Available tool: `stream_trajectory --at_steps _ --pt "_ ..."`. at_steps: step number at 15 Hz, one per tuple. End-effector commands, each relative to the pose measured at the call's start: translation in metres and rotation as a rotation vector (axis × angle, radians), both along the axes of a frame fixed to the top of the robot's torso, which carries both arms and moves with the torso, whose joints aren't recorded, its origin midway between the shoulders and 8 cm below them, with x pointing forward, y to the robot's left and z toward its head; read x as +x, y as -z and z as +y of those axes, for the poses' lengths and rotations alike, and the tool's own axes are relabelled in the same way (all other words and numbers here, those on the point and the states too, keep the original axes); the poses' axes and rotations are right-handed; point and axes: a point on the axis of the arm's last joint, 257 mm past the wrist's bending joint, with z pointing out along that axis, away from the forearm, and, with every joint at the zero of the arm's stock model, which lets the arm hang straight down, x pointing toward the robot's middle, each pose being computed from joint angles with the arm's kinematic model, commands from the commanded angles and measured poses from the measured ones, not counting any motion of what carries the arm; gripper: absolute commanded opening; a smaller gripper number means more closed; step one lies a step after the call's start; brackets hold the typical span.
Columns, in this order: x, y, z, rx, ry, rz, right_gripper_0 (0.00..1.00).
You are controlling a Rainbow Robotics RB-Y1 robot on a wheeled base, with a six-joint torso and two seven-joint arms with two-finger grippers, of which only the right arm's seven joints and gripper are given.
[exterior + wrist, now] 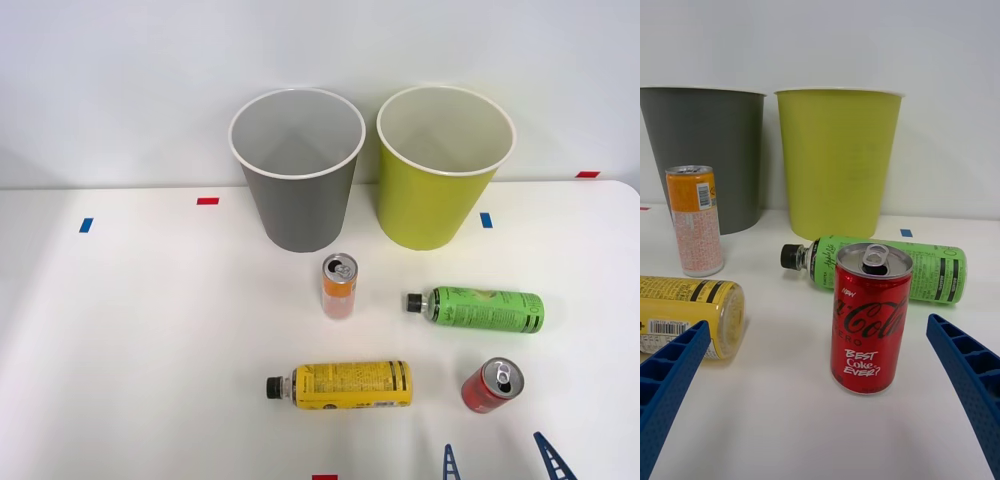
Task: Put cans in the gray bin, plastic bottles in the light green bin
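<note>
Cans and bottles all lie outside the bins in the front view. The red can (pixel 491 386) stands near right on the white surface (pixel 150 330), the orange can (pixel 339 285) stands just in front of the gray bin (pixel 297 170), and the green-label bottle (pixel 478 308) and yellow-label bottle (pixel 343 384) lie on their sides. The light green bin (pixel 443 165) stands right of the gray one. The right gripper (pixel 500 462) shows as two blue fingertips at the near edge, jaws wide and holding nothing.

From the right wrist view, the red can (pixel 871 316) stands between the open gripper (pixel 820 405) fingers, not yet touched. Judging from this, an off-centre close could tip it against the green-label bottle (pixel 887 268) lying just behind. The yellow-label bottle (pixel 689 315) is cut off by the edge and partly covered by a finger.
</note>
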Motion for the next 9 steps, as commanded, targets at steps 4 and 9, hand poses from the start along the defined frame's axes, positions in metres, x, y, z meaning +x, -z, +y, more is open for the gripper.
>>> stream_trajectory --at_steps 4,9 --pt "0.0 0.0 0.0 0.0 0.0 0.0 1.0" --pt "0.0 0.0 0.0 0.0 0.0 0.0 1.0"
